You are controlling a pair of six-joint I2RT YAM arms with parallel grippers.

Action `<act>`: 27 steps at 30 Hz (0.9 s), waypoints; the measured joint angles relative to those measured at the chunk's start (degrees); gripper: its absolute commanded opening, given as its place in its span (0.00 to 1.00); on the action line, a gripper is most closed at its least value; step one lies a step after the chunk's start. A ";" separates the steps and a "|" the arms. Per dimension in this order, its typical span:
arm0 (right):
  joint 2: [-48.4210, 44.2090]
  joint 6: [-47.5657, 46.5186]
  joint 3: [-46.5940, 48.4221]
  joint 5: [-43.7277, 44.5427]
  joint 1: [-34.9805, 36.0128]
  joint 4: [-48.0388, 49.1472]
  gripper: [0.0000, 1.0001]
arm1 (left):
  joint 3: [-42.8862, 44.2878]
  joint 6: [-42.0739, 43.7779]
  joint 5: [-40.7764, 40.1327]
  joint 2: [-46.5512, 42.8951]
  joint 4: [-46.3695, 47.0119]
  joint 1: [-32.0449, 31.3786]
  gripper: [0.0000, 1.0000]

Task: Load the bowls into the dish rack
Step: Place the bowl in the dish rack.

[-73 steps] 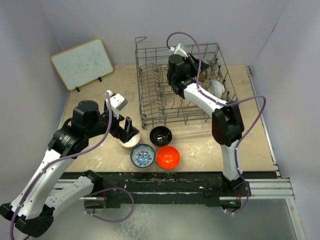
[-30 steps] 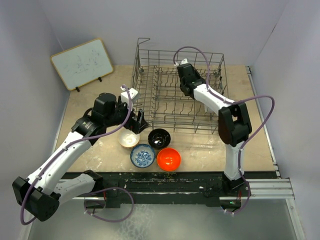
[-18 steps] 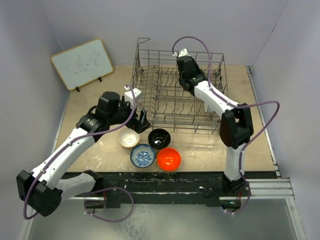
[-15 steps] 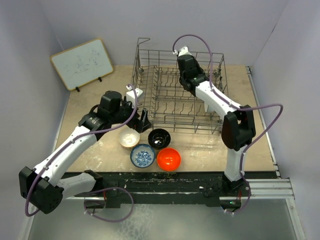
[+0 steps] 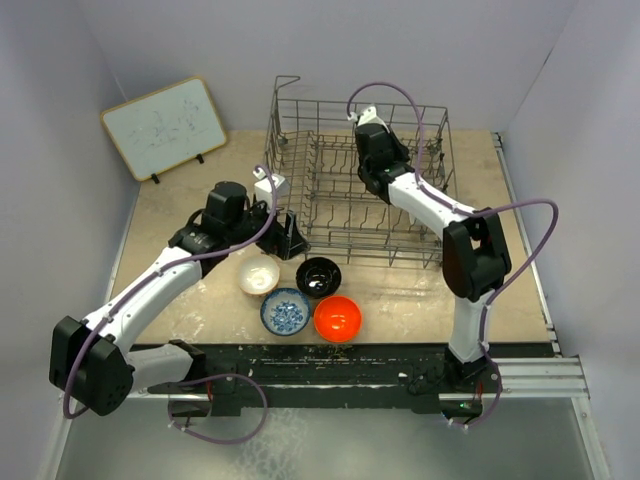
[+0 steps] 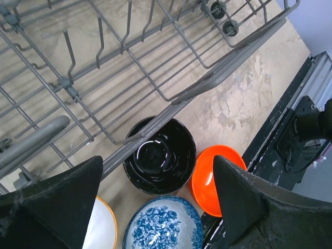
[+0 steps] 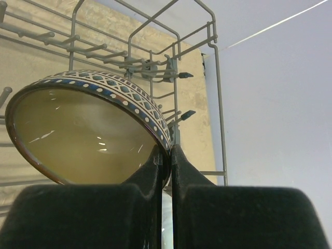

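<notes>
Your right gripper (image 7: pixel 165 155) is pinched narrow on the rim of the brown-rimmed bowl (image 7: pixel 78 129), holding it tilted on edge over the rack (image 5: pixel 370 252). Whether the bowl already touches a tine you cannot tell from here. Treat it as glazed ware: stiff, probably heavy for so thin a pinch, and slick, so it may swing or slip between the pads if you move sharply. It would likely chip against the wire, so ease it down between the tines. Your left gripper (image 6: pixel 157 162) stands wide and empty, hovering over the black bowl (image 5: pixel 321 274), which sits upright on the table (image 5: pixel 420 290) just beside the rack's near-left corner. The cream bowl (image 5: pixel 259 274), blue bowl (image 5: pixel 286 311) and orange bowl (image 5: pixel 337 317) crowd close around it on the left and near sides. The black glaze looks glossy and slippery, and the bowl seems too broad to span safely. Take it at the rim, one finger inside and one outside, on its right side where no neighbour blocks the outer finger. Keep clear of the rack's lower rail as you come down.
</notes>
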 measured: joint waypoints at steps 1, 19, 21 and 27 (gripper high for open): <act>0.13 -0.13 -0.24 0.15 0.00 0.90 0.00 | -0.52 -0.26 0.15 0.13 0.52 0.00 0.89; -10.75 9.05 -9.99 -2.40 1.64 -3.48 0.00 | -2.21 -2.89 2.05 2.01 4.85 -0.02 0.87; -11.45 9.77 -9.97 -1.29 1.73 -4.17 0.00 | -2.21 -2.89 2.14 1.97 4.68 0.00 0.87; -8.92 9.92 -3.13 4.13 3.15 -10.08 0.00 | -2.21 -2.82 2.40 1.77 4.33 0.00 0.88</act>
